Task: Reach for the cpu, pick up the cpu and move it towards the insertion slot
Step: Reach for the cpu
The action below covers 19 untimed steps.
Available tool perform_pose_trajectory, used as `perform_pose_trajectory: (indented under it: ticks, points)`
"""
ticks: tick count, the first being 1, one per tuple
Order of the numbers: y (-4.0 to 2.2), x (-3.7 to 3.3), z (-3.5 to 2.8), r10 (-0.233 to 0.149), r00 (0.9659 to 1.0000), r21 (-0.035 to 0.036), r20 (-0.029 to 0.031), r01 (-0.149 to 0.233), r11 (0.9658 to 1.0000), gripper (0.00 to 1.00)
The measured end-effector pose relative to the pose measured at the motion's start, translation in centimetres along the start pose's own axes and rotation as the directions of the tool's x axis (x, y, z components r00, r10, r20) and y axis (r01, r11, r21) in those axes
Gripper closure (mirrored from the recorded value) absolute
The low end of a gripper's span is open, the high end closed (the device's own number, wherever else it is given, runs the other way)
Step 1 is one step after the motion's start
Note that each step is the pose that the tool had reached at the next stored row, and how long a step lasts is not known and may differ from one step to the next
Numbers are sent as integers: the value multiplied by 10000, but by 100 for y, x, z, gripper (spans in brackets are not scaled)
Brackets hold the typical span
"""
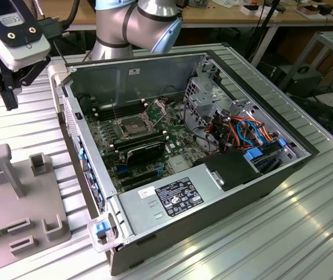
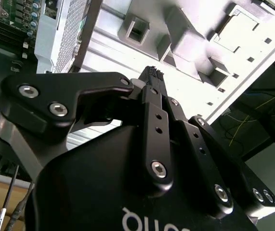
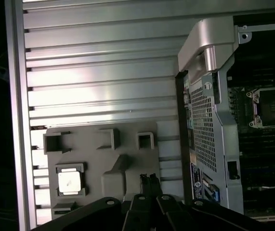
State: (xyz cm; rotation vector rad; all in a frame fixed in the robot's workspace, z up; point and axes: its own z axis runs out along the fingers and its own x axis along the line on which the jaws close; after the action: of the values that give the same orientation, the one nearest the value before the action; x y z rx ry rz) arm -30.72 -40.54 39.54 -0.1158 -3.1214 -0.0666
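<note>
The cpu (image 3: 70, 182) is found seated in a recess of the grey fixture plate (image 3: 91, 159), which lies at eight o'clock from the computer case (image 1: 131, 76) in the exterior view. The gripper (image 3: 149, 179) is held apart from the cpu, fingers drawn together, empty. The cpu is judged light, stiff, smooth-faced and fragile; a hold across two opposite edges is advised.

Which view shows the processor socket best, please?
The exterior view: the socket lies whole and well lit. The first wrist view shows it in shadow; the second wrist view shows a corner of the circuit board.
</note>
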Motion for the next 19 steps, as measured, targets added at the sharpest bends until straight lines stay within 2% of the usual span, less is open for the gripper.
perform_pose_trajectory:
  ticks: [4, 6, 13, 17, 19]
  points:
    - [-11, 89, 3, -3, 10000, 0, 1, 3, 10000, 89]
    - [-19, 161, 5, -8, 10000, 0, 1, 8, 10000, 89]
    - [-31, 296, 8, -19, 10000, 1, 0, 19, 10000, 89]
    - [-42, 406, 10, -28, 10000, 1, 2, 28, 10000, 89]
    - [-53, 486, 12, -35, 10000, 1, 4, 35, 10000, 89]
